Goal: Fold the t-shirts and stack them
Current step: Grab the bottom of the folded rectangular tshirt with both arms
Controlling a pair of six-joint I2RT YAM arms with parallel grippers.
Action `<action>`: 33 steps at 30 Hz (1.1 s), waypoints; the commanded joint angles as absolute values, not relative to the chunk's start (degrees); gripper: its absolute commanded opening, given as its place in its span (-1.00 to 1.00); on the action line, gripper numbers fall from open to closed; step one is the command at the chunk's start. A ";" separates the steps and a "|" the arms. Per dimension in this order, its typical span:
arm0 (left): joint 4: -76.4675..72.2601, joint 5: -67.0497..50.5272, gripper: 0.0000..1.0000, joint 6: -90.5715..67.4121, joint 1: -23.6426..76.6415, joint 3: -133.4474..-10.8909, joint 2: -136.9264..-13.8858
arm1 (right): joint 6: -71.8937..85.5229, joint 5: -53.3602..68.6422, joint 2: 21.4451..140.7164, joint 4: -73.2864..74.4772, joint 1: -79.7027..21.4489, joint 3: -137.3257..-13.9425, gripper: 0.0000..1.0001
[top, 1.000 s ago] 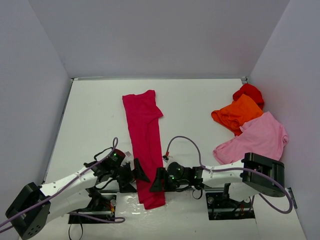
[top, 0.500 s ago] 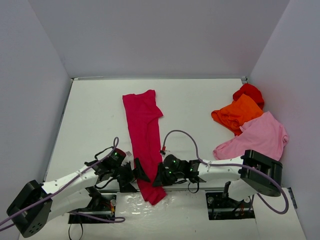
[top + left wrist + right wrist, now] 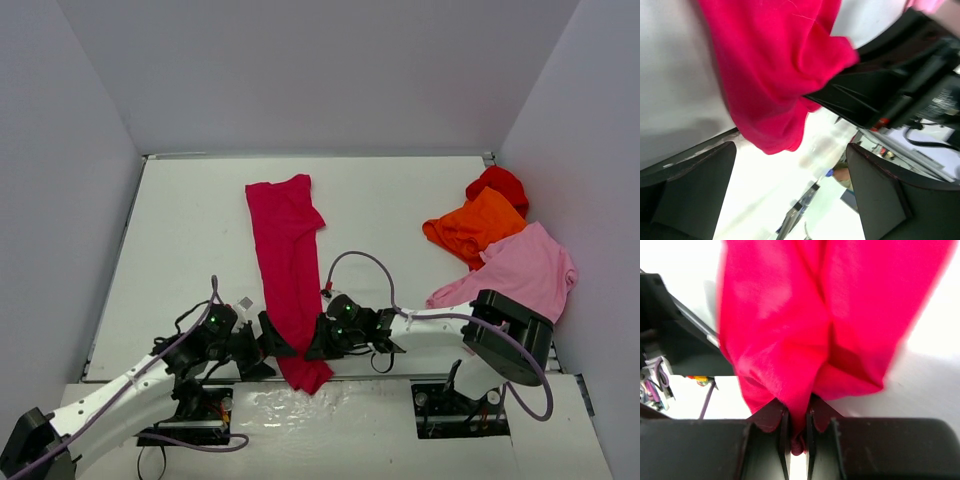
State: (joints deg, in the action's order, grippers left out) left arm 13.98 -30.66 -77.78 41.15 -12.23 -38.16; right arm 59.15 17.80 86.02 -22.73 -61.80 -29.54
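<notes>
The shirt [image 3: 288, 262] lies long on the worktop [image 3: 180, 240], front to back. The right hand [image 3: 313, 345] is shut tight, pinching its front end. The left hand [image 3: 272, 341] is wide open and empty, just left of it.

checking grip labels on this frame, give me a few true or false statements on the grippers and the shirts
1. The right gripper is shut on the crimson shirt. True.
2. The left gripper clamps that shirt too. False: its jaws stand open, with no cloth pinched.
3. The orange shirt lies left of the crimson shirt. False: it lies to its right, between the red shirt and the pink shirt.
4. The crimson shirt lies as a long narrow strip. True.
</notes>
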 commanded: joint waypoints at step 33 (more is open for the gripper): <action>7.49 -31.24 -0.06 -74.49 41.57 -20.65 -61.10 | 69.59 13.75 78.50 -26.85 -65.57 -21.55 -1.00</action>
